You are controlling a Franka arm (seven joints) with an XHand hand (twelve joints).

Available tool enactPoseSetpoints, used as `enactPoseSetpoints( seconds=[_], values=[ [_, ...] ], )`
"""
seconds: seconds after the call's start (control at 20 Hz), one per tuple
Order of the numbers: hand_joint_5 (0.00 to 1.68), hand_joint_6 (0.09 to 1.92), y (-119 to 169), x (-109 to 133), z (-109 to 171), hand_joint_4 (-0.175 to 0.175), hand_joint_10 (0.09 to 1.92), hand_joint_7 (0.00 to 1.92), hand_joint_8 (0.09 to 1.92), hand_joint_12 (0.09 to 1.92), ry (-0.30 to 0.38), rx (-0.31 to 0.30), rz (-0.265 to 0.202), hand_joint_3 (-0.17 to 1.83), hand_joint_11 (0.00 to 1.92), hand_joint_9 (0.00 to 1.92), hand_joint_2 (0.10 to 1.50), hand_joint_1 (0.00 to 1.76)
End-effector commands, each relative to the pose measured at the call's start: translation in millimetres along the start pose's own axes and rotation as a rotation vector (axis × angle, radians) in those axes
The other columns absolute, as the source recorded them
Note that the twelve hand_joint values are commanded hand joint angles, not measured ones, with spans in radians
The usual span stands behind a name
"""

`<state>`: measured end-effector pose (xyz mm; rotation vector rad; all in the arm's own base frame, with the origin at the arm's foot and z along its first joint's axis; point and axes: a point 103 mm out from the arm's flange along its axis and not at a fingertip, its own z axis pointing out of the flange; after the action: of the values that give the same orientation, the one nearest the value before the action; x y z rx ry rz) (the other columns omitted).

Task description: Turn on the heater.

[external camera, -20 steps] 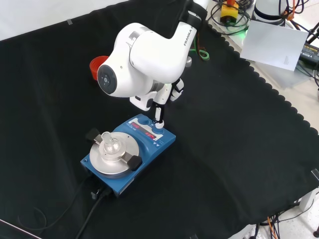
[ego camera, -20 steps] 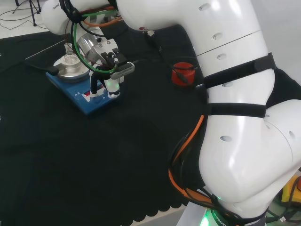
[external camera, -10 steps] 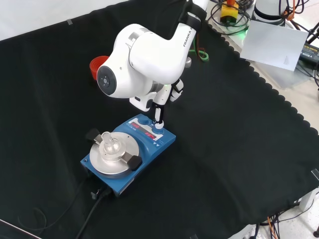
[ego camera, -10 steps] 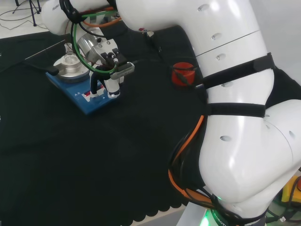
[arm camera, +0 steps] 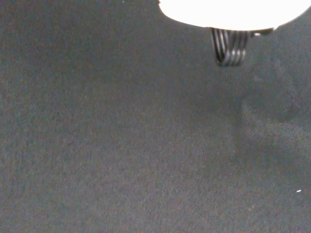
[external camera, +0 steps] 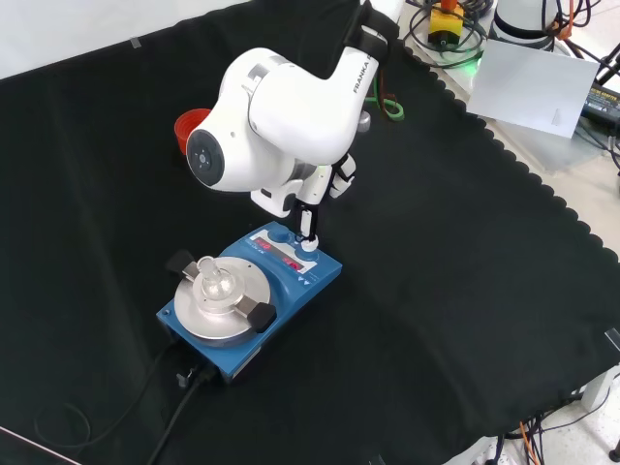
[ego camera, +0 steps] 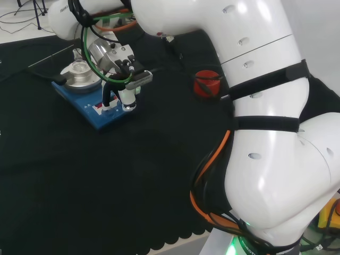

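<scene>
Arm is reaching over the black cloth [external camera: 465, 252] toward the blue heater [external camera: 250, 302]; in the front view a big white link with a round grey cap is standing above the heater, and the hand [external camera: 308, 215] is coming down from under it; one straight black and white finger [external camera: 309, 231] is pointing down with its tip touching the heater's front control panel, at the blue knob on the panel's right end; fingers not curled round anything, so hand is reading as holding nothing; another black and white finger is showing bent, right of and above the pointing one, cannot tell their spread.

In the head view the hand [ego camera: 125, 90] is sitting at the right end of the heater [ego camera: 93, 109], fingertip down on the panel near the red display strip; green and black cables are looping along the wrist.

Heater is sitting left of centre on the cloth in the front view, near side; silver round plate [external camera: 219, 302] on its left part is carrying a small clear glass flask [external camera: 213, 281]; black cable [external camera: 174, 412] is running off the heater's near left corner. Red ribbed ring [ego camera: 206, 83] is lying well apart, right of the heater in the head view.

Versus the earlier frames: hand and finger are staying at the same spot on the panel, barely any shift; heater, flask and ring are unmoved.
</scene>
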<state>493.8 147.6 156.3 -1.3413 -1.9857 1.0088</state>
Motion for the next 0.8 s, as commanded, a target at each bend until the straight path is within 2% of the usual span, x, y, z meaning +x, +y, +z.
enactPoseSetpoints(
  seconds=[0.05, 0.45, 0.8],
  values=[
    [0.37, 0.09, 2.2, -1.4, 2.7, 0.004, 1.63, 1.82, 1.69, 1.55, -0.001, 0.003, 0.002, 1.27, 1.90, 1.92, 0.50, 1.55],
    [0.37, 0.09, 0.9, -4.2, 1.2, 0.004, 1.62, 1.82, 1.69, 1.55, 0.008, -0.009, -0.005, 1.27, 1.90, 1.92, 0.50, 1.55],
    [0.37, 0.09, -26.1, 4.8, -24.9, 0.004, 1.62, 1.82, 1.69, 1.55, -0.001, -0.068, -0.017, 1.27, 1.89, 1.92, 0.50, 1.55]
  ],
)
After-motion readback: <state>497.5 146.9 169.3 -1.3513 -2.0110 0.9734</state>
